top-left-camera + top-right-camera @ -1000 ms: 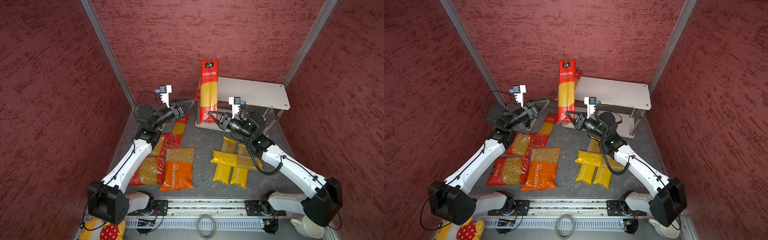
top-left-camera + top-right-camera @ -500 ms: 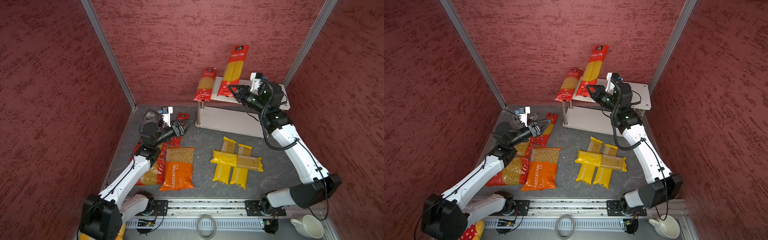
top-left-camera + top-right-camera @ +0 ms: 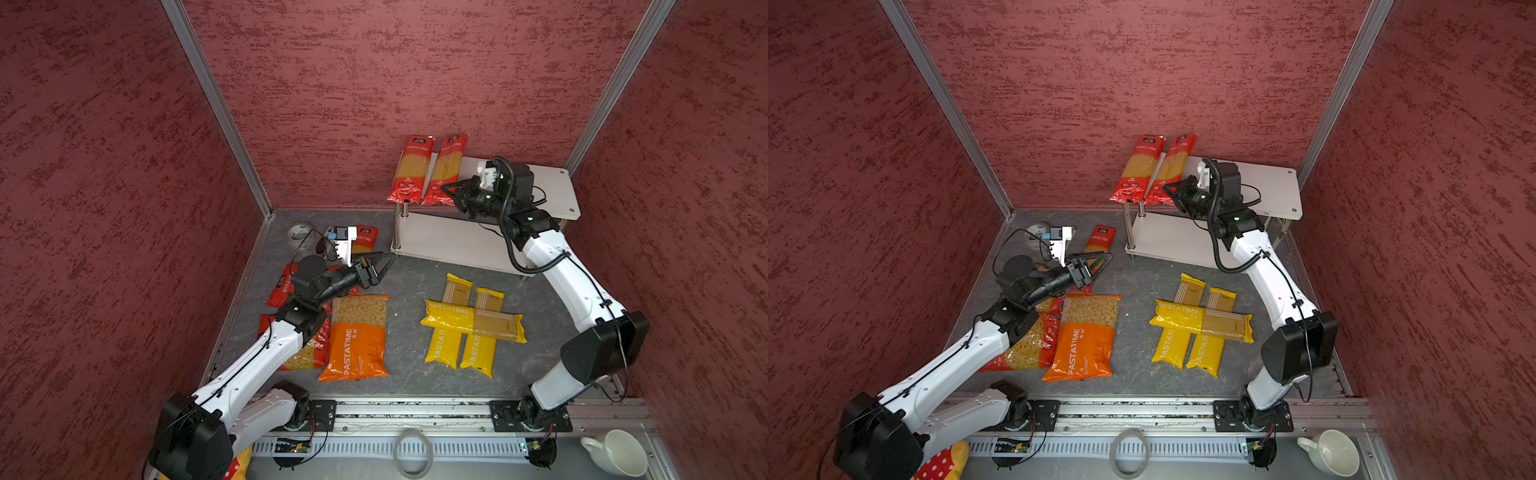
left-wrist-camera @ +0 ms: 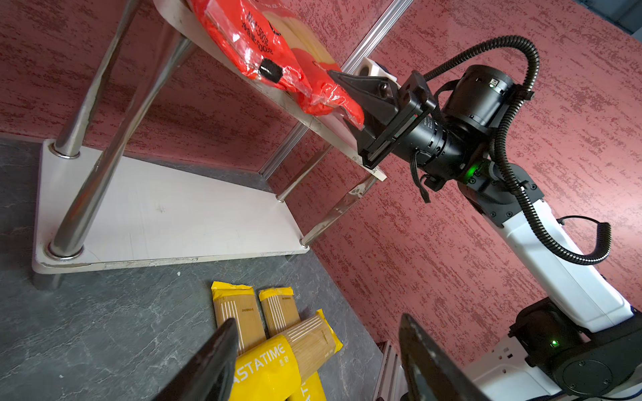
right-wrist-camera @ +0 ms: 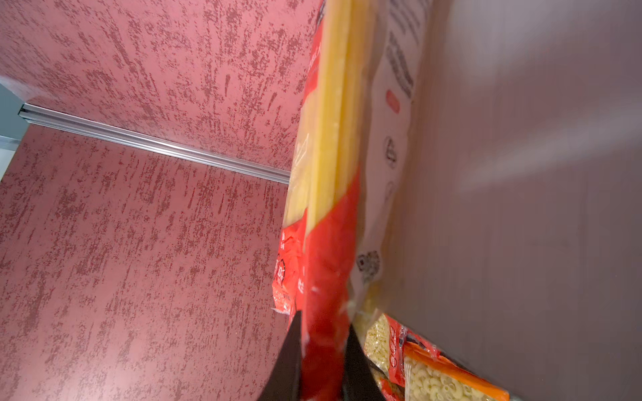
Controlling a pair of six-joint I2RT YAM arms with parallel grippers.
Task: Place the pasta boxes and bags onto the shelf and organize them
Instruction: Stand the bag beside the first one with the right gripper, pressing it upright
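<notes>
Crosswise, one yellow pack [image 3: 473, 325] overlies two others [image 3: 442, 348] [image 3: 478, 354]

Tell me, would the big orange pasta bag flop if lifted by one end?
Probably: the orange PASTATIME bag holds loose short pasta, so it would likely sag. Its shiny plastic looks slippery to grip. Lying flat, it should slide when pushed, not roll.

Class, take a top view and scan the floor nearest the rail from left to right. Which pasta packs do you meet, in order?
red short-pasta packs → orange PASTATIME pack → yellow PASTATIME spaghetti packs
</notes>
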